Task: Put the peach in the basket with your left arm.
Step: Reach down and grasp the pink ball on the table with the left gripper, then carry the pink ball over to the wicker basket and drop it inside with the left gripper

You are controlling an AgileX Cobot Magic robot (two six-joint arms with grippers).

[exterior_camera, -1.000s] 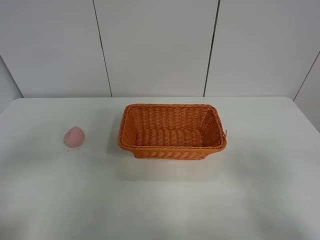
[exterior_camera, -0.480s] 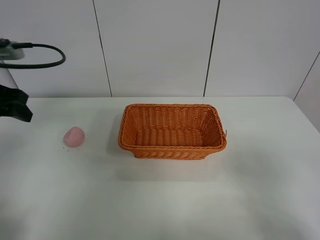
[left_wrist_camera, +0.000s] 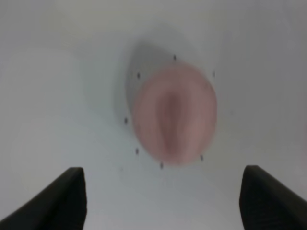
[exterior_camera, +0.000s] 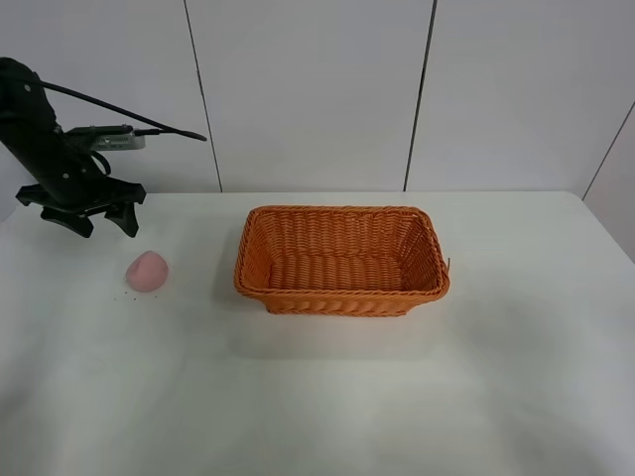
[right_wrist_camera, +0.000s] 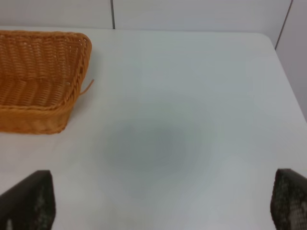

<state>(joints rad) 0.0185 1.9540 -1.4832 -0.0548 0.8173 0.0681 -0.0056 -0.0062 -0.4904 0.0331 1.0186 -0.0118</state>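
The peach (exterior_camera: 147, 271) lies on the white table (exterior_camera: 298, 397), well apart from the basket (exterior_camera: 337, 302), on its left in the high view. The left gripper (exterior_camera: 89, 223) hangs above and slightly behind the fruit, fingers spread wide and holding nothing. In the wrist view the peach sits between the two tips. A short forward descent seems needed. The right gripper (right_wrist_camera: 158, 201), also spread and empty, is beyond the basket's other side.

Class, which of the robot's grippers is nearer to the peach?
Left. The left gripper hovers open close over the peach; the right gripper sits beyond the basket's far end, away from it.
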